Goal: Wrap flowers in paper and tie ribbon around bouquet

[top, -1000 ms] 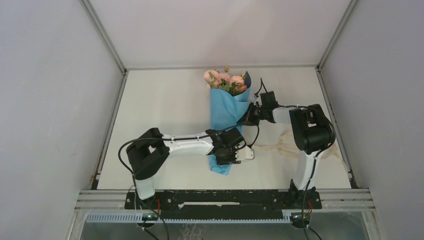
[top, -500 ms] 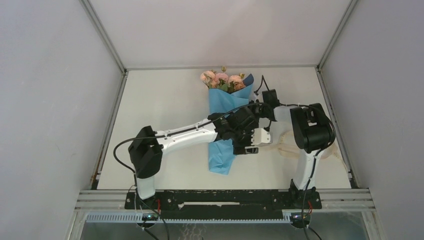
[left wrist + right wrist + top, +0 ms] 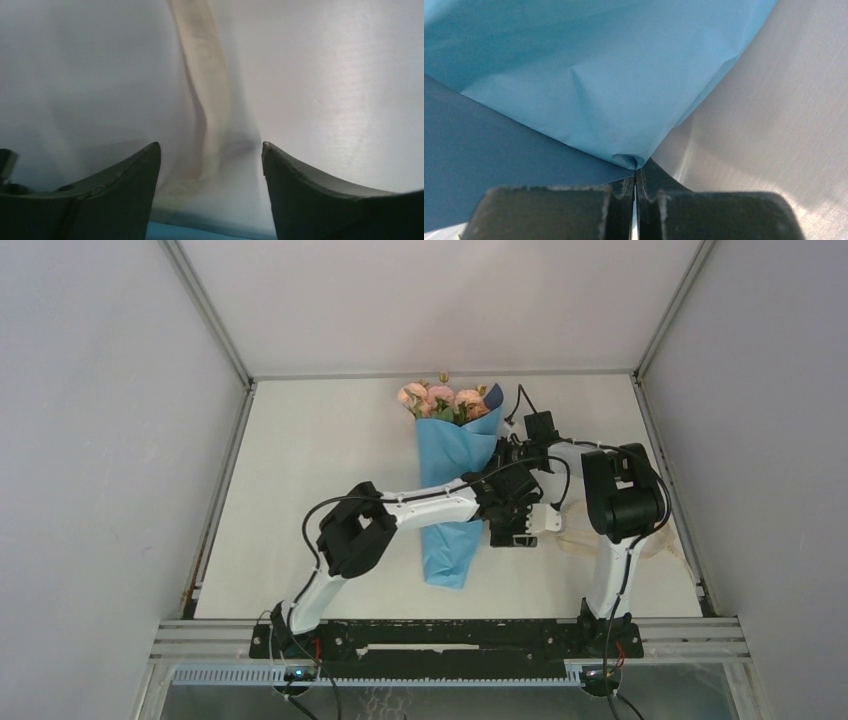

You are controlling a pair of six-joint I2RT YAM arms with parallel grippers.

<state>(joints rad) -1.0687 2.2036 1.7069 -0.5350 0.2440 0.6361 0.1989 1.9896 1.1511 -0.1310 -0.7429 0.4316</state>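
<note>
- Left arm [image 3: 430, 505]: stretched from its base at the near edge to just right of the table's middle, elbow bent and raised.
- Left gripper [image 3: 517, 530]: pointing down at the table, fingers [image 3: 125, 195] spread wide apart.
- Right arm [image 3: 620, 502]: upright over its base near the right edge, folded at the elbow, forearm reaching left.
- Right gripper [image 3: 500, 456]: fingers pressed together, pinching a folded edge of the paper [image 3: 599, 75].
- Both grippers close together, the left one nearer the near edge.
</note>
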